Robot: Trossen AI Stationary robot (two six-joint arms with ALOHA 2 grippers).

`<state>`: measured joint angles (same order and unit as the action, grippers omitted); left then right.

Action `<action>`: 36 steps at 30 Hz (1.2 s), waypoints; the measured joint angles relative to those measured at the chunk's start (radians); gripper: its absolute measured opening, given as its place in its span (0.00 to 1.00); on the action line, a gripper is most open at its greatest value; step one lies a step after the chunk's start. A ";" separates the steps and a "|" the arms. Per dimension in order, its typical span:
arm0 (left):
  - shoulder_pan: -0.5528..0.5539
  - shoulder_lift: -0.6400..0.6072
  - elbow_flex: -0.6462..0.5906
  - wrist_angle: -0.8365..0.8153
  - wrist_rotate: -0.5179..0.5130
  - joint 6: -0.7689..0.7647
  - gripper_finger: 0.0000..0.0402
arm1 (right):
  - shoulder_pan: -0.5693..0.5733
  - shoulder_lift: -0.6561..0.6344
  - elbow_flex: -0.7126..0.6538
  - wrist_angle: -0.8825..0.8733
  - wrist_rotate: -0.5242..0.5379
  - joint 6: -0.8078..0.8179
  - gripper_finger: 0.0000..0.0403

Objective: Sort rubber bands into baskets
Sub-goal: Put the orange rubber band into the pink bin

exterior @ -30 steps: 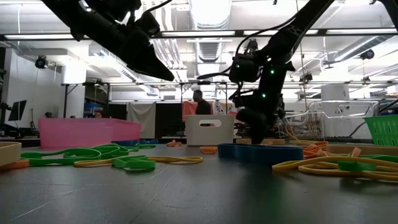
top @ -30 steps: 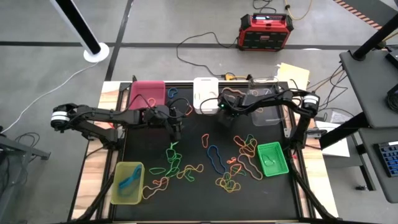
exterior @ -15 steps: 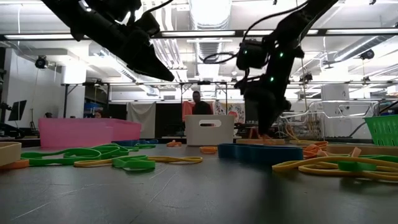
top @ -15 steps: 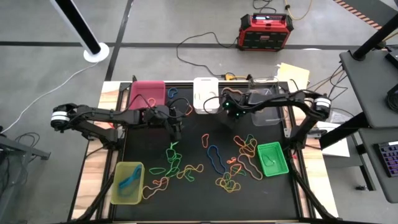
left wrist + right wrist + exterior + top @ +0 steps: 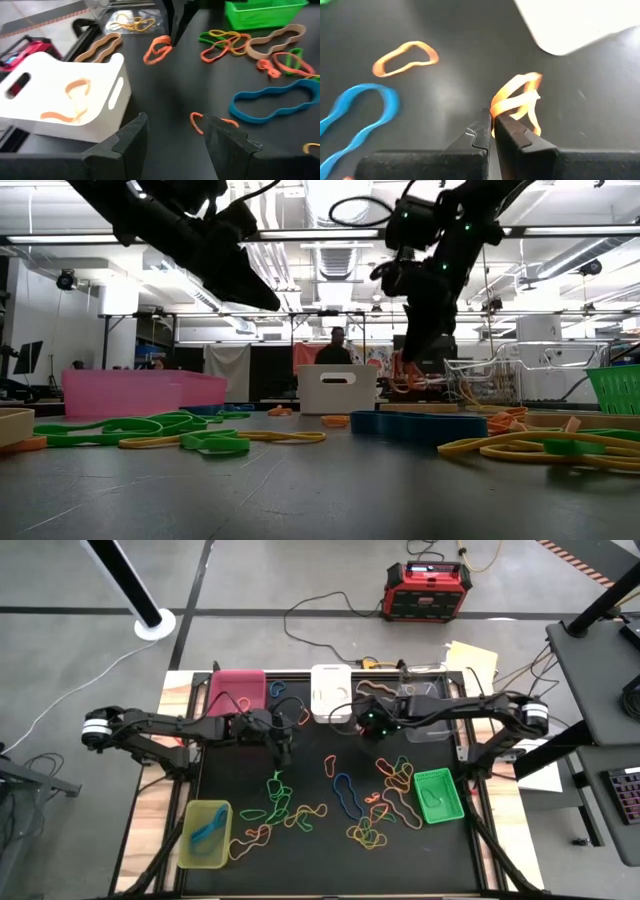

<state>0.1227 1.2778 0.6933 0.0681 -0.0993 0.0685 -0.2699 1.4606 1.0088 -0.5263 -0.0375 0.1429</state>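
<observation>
From above, the right pincer (image 5: 377,726) hangs near the counter's far edge, just beside the white basket (image 5: 330,692) and the clear basket (image 5: 430,720), while the left pincer (image 5: 284,748) waits with its tips apart over the counter's far-left part, near the pink basket (image 5: 238,690). Loose rubber bands (image 5: 300,812) litter the middle; the green basket (image 5: 438,795) sits by the right edge and the yellow-green basket (image 5: 205,833) at the near-left corner. At counter height, the right pincer (image 5: 408,362) is lifted clear of the surface with an orange band (image 5: 402,376) dangling below it. The left wrist camera shows the white basket (image 5: 75,100) already holding orange loops and a blue band (image 5: 272,97) nearby. The right wrist camera shows the tips clamped together on the orange band (image 5: 516,102), gripped by a thin strand only. The loop could slip out or snag a basket rim in transit, since the hold is slight and the baskets crowd the route.
</observation>
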 joint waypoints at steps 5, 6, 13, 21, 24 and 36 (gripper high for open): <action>-0.003 0.003 0.000 0.044 0.148 0.000 0.43 | 0.039 -0.015 -0.009 0.096 -0.128 -0.116 0.02; -0.004 0.010 0.000 0.072 0.166 0.002 0.43 | 0.047 -0.011 -0.009 0.123 -0.133 -0.122 0.02; -0.005 0.117 0.000 0.236 0.172 0.046 0.43 | 0.087 0.032 -0.010 0.296 -0.179 -0.168 0.02; -0.005 0.249 0.000 0.396 0.172 0.058 0.43 | 0.113 0.029 -0.010 0.365 -0.215 -0.184 0.02; -0.005 0.279 0.000 0.448 0.172 0.063 0.43 | 0.117 0.028 -0.010 0.377 -0.252 -0.182 0.02; -0.005 0.354 0.000 0.530 0.173 0.062 0.43 | 0.122 0.027 0.016 0.413 -0.254 -0.222 0.02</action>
<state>0.1181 1.6320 0.6937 0.5982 0.0734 0.1301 -0.1482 1.4879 1.0244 -0.1135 -0.2916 -0.0795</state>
